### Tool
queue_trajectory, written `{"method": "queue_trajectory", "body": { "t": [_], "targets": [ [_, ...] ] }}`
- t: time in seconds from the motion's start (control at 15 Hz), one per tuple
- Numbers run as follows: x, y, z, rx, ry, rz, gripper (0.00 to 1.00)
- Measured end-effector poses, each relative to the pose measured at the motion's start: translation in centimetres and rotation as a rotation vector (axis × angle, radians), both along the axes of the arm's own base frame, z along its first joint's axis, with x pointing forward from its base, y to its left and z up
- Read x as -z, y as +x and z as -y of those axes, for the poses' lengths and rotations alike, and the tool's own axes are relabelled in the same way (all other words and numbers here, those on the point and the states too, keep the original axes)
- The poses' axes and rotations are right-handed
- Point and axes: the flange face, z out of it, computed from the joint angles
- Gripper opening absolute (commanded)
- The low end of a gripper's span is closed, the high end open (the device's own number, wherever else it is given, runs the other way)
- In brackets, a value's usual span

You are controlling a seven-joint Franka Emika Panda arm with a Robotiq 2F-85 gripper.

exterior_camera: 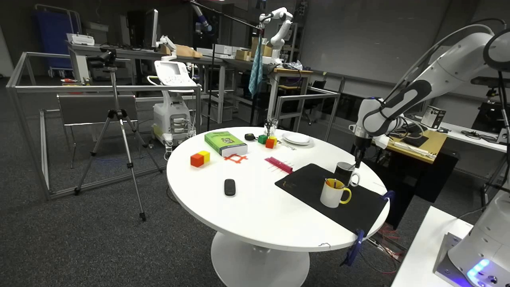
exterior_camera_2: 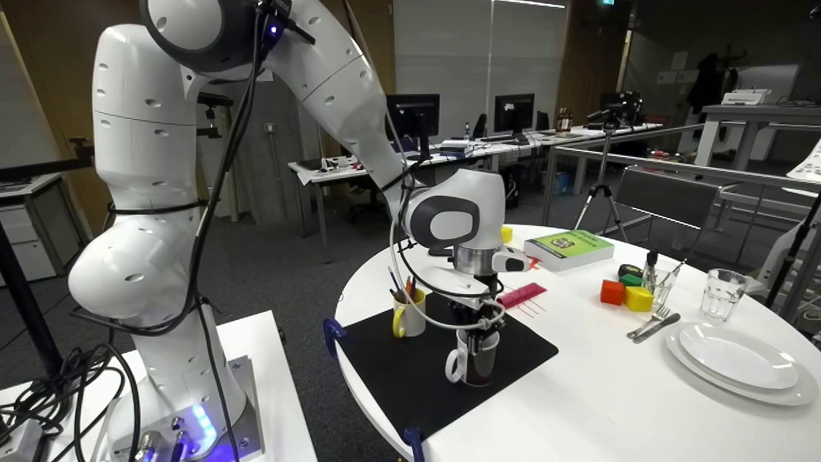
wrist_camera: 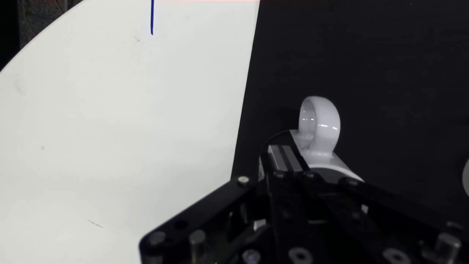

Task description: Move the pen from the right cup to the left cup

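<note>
The right cup, dark with a white handle, stands upright on the black mat in both exterior views (exterior_camera: 342, 173) (exterior_camera_2: 482, 366) and the wrist view (wrist_camera: 327, 134). My gripper (exterior_camera: 357, 162) points down at its rim (exterior_camera_2: 475, 346). In the wrist view its fingertips (wrist_camera: 285, 158) look closed together over the cup. A thin slanting line (exterior_camera: 352, 167) at the cup's mouth may be the pen. The pen is otherwise hidden, so I cannot tell whether it is between the fingers. The left cup (exterior_camera: 330, 196) (exterior_camera_2: 414, 323), white outside with yellow inside and handle, stands beside it and holds several pens.
The black mat (exterior_camera: 303, 183) is held by blue clamps (exterior_camera: 354, 247) at the table edge. A pink object (exterior_camera: 279, 164) with thin sticks lies beyond it. A green book (exterior_camera: 226, 143), coloured cubes (exterior_camera: 200, 158), a black remote (exterior_camera: 230, 187), plates (exterior_camera_2: 737, 359) and glasses (exterior_camera_2: 721, 294) are farther off.
</note>
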Motion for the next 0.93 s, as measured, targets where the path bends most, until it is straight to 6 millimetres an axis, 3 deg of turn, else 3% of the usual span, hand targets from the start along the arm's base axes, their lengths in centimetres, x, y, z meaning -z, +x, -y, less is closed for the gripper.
{"method": "queue_trajectory", "body": {
  "t": [0.93],
  "targets": [
    [-1.4,2.1,-1.9,-0.039,0.002,0.040,0.00]
  ]
}}
